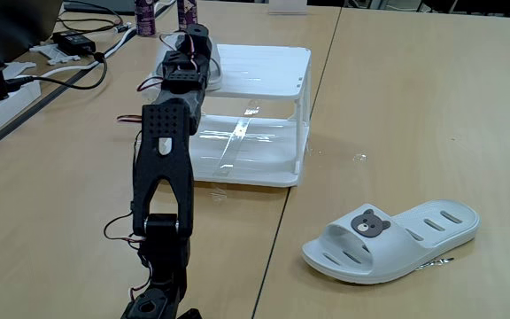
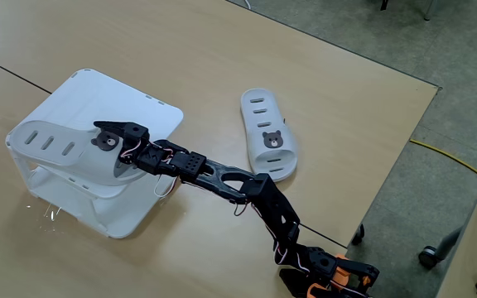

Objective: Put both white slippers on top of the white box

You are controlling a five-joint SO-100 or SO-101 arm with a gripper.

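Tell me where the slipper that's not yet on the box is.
The second slipper lies flat on the table, to the right of the white box in a fixed view, apart from it and from the arm.

White slipper (image 1: 395, 239) on table (image 1: 414, 106) (bear badge up)

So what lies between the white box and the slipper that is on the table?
Only bare wooden tabletop separates the white box from the slipper on the table, seen in both fixed views; one fixed view adds a table seam running through that gap.
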